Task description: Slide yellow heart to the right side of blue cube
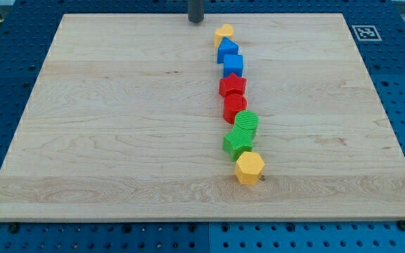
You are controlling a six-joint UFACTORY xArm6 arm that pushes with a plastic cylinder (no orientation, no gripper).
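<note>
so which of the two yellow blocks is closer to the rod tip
The yellow heart at the view's top, just right of my tip. The other yellow block, a hexagon, sits at the line's far bottom end.

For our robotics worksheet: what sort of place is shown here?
Probably a robot lab test bench: a wooden board on a blue perforated table, a printed marker tag, and a row of coloured blocks.

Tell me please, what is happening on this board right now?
My tip sits at the view's top, just left of the yellow heart, not clearly touching it. The heart heads a column of blocks, with the blue cube two places below it. The heart is not yet to the right of the cube.
</note>
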